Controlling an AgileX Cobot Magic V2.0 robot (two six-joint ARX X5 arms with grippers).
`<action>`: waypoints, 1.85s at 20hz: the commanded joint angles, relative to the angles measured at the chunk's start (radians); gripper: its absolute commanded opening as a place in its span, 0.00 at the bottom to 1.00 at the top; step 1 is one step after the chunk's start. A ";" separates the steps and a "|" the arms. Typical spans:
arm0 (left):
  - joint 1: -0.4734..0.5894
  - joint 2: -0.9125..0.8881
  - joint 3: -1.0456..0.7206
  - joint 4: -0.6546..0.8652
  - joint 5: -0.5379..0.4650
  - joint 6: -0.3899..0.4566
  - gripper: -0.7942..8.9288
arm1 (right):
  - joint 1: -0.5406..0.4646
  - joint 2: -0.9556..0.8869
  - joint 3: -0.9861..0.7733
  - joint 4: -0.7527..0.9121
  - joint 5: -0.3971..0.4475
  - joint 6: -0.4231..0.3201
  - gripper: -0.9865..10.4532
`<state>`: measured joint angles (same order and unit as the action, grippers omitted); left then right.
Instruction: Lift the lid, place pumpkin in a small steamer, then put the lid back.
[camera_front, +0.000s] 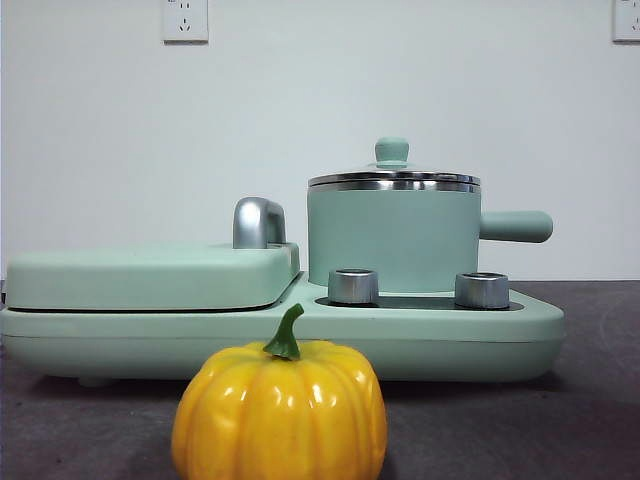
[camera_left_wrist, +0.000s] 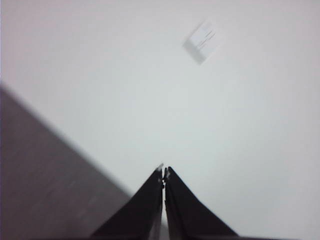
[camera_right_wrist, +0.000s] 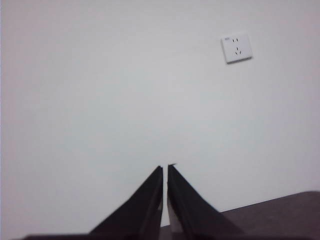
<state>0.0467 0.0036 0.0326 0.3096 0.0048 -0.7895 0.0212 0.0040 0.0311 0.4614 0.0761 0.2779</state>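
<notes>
The yellow-orange pumpkin (camera_front: 280, 410) with a green stem stands on the dark table, closest to the front camera. Behind it, the mint-green small steamer (camera_front: 392, 240) sits on the right of the base appliance, its side handle (camera_front: 515, 226) pointing right. The lid (camera_front: 393, 178) rests flat on the steamer, knob up. Neither arm appears in the front view. My left gripper (camera_left_wrist: 163, 172) is shut and faces only the white wall and a strip of table. Facing the wall too, my right gripper (camera_right_wrist: 165, 169) is shut with nothing in it.
The wide mint base appliance (camera_front: 280, 325) spans the table, with a flat grill cover (camera_front: 150, 275) and steel handle (camera_front: 258, 222) on its left and two silver knobs (camera_front: 353, 286) in front of the steamer. Wall sockets (camera_front: 185, 20) hang on the white wall.
</notes>
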 joint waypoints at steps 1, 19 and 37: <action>0.002 0.000 0.005 0.083 0.030 -0.016 0.09 | 0.003 0.000 0.056 0.006 0.004 0.124 0.10; 0.002 0.264 0.661 -0.478 0.320 0.316 0.09 | 0.003 0.337 0.723 -0.684 -0.370 -0.016 0.10; -0.142 0.619 0.890 -0.784 0.579 0.771 0.09 | 0.259 0.633 0.962 -1.028 -0.378 -0.459 0.10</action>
<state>-0.0750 0.6193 0.8967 -0.4778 0.5762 -0.1074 0.2554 0.6228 0.9756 -0.5640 -0.3172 -0.1028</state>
